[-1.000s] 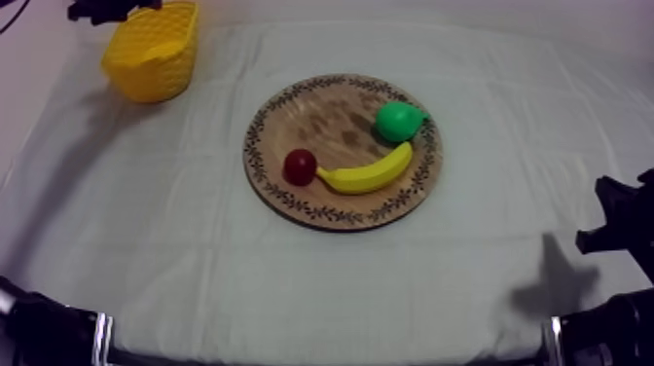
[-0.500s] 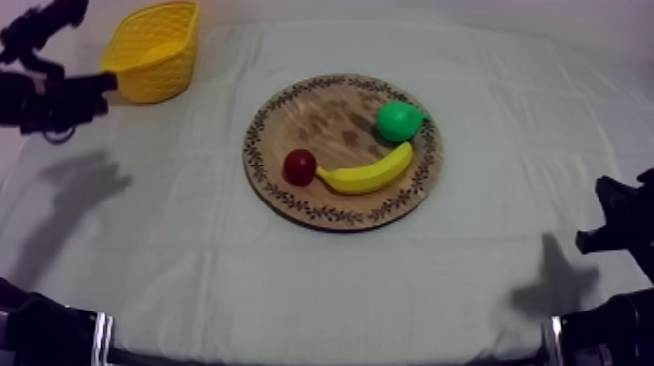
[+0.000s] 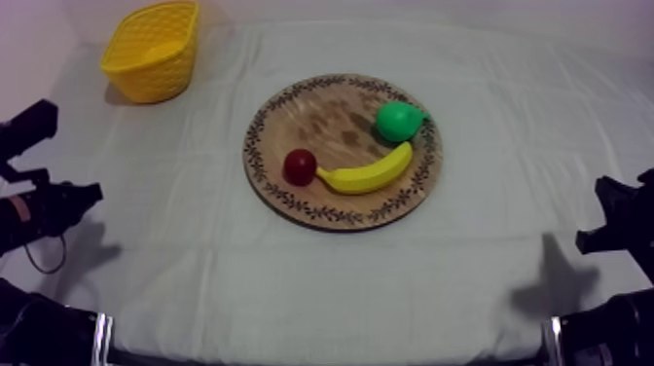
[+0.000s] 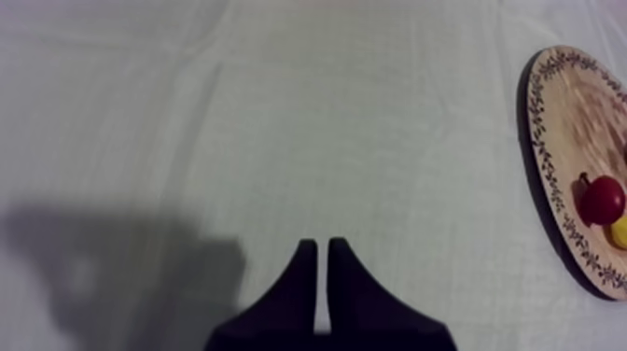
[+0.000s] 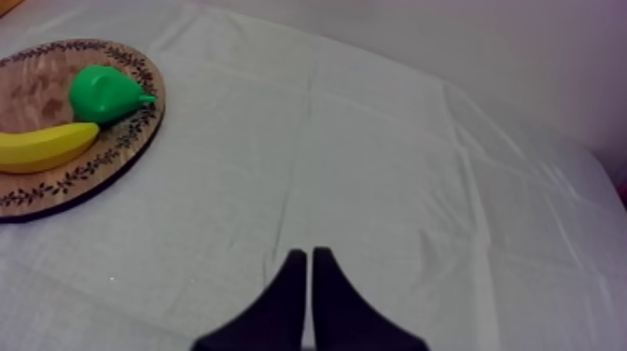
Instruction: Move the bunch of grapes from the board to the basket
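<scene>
The left gripper [image 4: 317, 245] is hanging left of the wooden board [image 3: 321, 122] and the right gripper [image 5: 309, 252] to its right, each with fingers pressed together, holding nothing. The board is carrying a pear [image 3: 399, 121], a banana [image 3: 368, 175] and a small red fruit [image 3: 299, 166]. Whether the bunch of grapes is lying in the yellow basket [image 3: 146, 78], beyond the board's left and nearer the left gripper, I cannot tell.

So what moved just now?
My left gripper pulled back from over the yellow basket to its own side, shut on nothing. The basket, wooden board, banana, pear, small red fruit and right gripper stayed put.
</scene>
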Controlling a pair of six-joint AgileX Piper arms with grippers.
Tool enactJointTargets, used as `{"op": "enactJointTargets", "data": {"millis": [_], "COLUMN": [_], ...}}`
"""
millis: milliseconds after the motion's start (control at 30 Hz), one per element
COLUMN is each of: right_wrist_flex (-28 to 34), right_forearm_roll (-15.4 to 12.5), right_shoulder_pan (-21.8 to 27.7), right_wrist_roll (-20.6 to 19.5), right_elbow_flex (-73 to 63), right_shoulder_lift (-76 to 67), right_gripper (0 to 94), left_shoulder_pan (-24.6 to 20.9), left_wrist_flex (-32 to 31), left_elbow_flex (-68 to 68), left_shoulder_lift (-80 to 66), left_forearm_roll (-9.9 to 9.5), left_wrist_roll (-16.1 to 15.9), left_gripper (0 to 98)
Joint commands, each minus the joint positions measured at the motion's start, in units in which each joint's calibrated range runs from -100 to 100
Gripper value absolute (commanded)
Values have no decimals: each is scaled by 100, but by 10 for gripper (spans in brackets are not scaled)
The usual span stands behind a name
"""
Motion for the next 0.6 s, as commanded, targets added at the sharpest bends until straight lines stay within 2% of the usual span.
{"op": "enactJointTargets", "data": {"millis": [0, 67, 233, 300, 467, 567], "right_wrist_flex": [2, 2, 2, 2, 2, 2], "right_forearm_roll": [-1, -1, -1, -1, -1, -1], "right_shoulder_pan": [3, 3, 3, 3, 3, 3], "right_wrist_roll": [0, 0, 2, 6, 1, 1], "right_elbow_flex": [-1, -1, -1, -1, -1, -1], "right_shoulder_lift": [2, 2, 2, 2, 2, 2], "right_gripper": [3, 3, 3, 3, 3, 3], "left_shoulder_pan": [-20, -109, -417, -516, -723, -788], "left_wrist_flex": [-1, -57, 10, 92, 264, 293], "left_elbow_flex": [270, 474, 729, 752, 749, 753], "left_shoulder_lift": [-778, -1163, -2143, -2479, -3222, -3524], "left_forearm_roll": [3, 74, 619, 772, 897, 914], "left_wrist_roll": [3, -43, -787, -1029, -1250, -1199], "left_gripper": [6, 3, 1, 1, 1, 1]}}
